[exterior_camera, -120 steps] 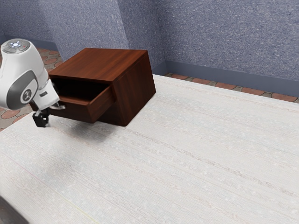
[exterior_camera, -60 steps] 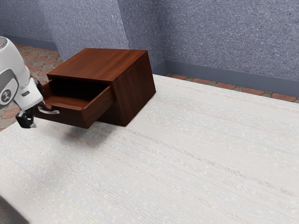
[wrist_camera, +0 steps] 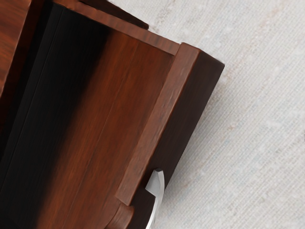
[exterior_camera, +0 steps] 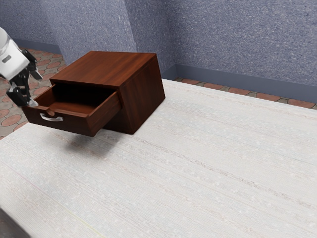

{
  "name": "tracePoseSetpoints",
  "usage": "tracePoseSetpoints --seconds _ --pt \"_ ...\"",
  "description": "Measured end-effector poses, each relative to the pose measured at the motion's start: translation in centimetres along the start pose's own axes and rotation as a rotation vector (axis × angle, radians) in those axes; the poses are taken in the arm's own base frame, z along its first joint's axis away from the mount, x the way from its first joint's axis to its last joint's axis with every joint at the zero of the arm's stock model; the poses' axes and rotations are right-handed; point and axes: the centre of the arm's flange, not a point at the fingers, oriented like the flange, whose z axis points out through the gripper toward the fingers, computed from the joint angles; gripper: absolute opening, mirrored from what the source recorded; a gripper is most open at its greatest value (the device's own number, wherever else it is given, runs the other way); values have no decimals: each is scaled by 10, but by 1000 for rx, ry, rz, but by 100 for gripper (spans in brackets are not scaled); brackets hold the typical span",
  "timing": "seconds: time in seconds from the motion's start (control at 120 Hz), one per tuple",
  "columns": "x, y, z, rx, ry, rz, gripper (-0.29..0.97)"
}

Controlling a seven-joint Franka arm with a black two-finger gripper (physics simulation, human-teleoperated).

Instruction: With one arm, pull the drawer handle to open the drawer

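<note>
A dark wooden cabinet [exterior_camera: 116, 74] stands on the white table [exterior_camera: 198, 168], at the back on the exterior view's left. Its drawer [exterior_camera: 74, 111] is pulled well out, and the inside looks bare. A silver handle [exterior_camera: 51, 118] sits on the drawer front. My gripper [exterior_camera: 27, 91] hovers at the exterior view's left edge, just above the drawer's far front corner. It is open, apart from the handle, with nothing between its fingers. From the wrist view I look down on the drawer's floor [wrist_camera: 95, 143], the front panel [wrist_camera: 181, 119] and one end of the handle [wrist_camera: 155, 188].
The table's left edge runs right below the drawer front, with a brick floor [exterior_camera: 12, 119] beyond it. Blue-grey walls [exterior_camera: 223, 34] stand behind the cabinet. Wide bare tabletop stretches toward the exterior view's right.
The drawer has slid further out. My gripper let go of the handle, rose and drew back toward the exterior view's left edge.
</note>
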Motion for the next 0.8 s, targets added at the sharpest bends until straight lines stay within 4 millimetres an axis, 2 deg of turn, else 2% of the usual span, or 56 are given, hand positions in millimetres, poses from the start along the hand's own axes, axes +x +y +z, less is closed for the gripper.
tracePoseSetpoints --seconds 0.108,0.267,0.375,0.575,0.8 --pt "38 0 -22 -18 25 -12 68" --pt "50 7 -32 -87 15 -144 68" --pt "76 15 -50 -113 31 -221 68" --pt "87 23 -30 -237 26 -397 68" --pt "88 28 -29 -287 -4 -536 68"
